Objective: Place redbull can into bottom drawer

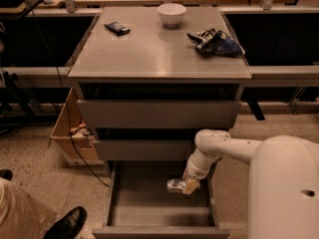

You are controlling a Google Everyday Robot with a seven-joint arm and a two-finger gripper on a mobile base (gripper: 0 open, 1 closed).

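The bottom drawer point(149, 210) is pulled open at the foot of the grey cabinet. My gripper point(187, 185) reaches down over the drawer's right half from my white arm. It is shut on the redbull can point(176, 185), a small silver can held sideways, its end pointing left, low inside the drawer space. I cannot tell whether the can touches the drawer floor.
Two shallower drawers point(159, 113) sit above, partly open. On the cabinet top point(149, 54) stand a white bowl point(171, 14), a small dark packet point(117, 28) and a wrinkly blue-and-white bag point(217, 42). A cardboard box point(70, 133) stands left. A person's shoe point(65, 225) is bottom left.
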